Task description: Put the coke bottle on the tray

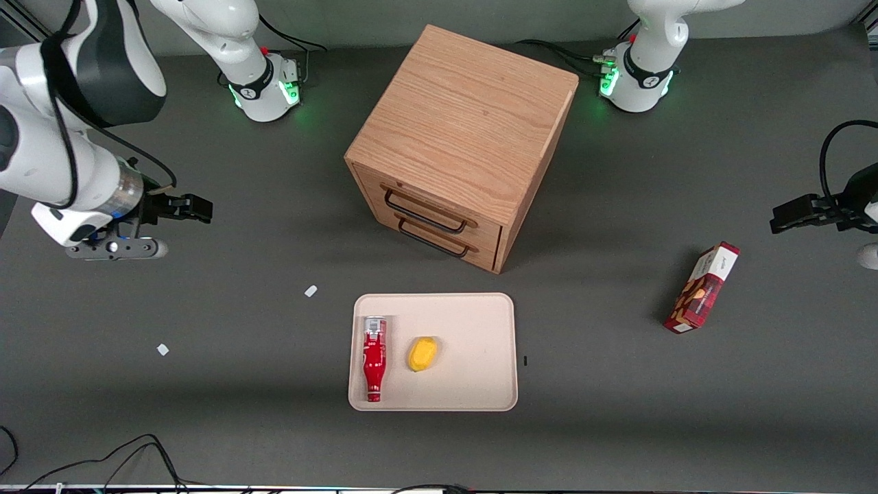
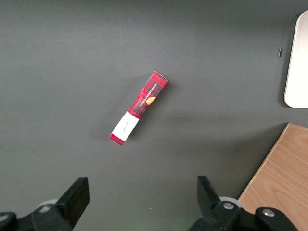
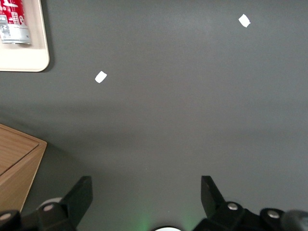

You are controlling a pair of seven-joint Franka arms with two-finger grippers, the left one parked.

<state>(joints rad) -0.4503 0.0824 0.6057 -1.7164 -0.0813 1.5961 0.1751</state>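
Observation:
The coke bottle [image 1: 374, 357] lies flat on the cream tray [image 1: 473, 384], along the tray's edge toward the working arm's end, cap nearer the front camera. Its silvery base end [image 3: 13, 21] and a corner of the tray [image 3: 29, 61] also show in the right wrist view. My right gripper [image 1: 195, 207] is open and empty, raised above bare table toward the working arm's end, well apart from the tray and farther from the front camera. Its fingers [image 3: 82, 192] stand wide apart with only grey table between them.
A yellow object [image 1: 422, 353] lies on the tray beside the bottle. A wooden drawer cabinet [image 1: 461, 140] stands farther from the front camera than the tray. A red snack box [image 1: 701, 287] lies toward the parked arm's end. Two white scraps [image 1: 311, 291] [image 1: 162, 349] lie on the table.

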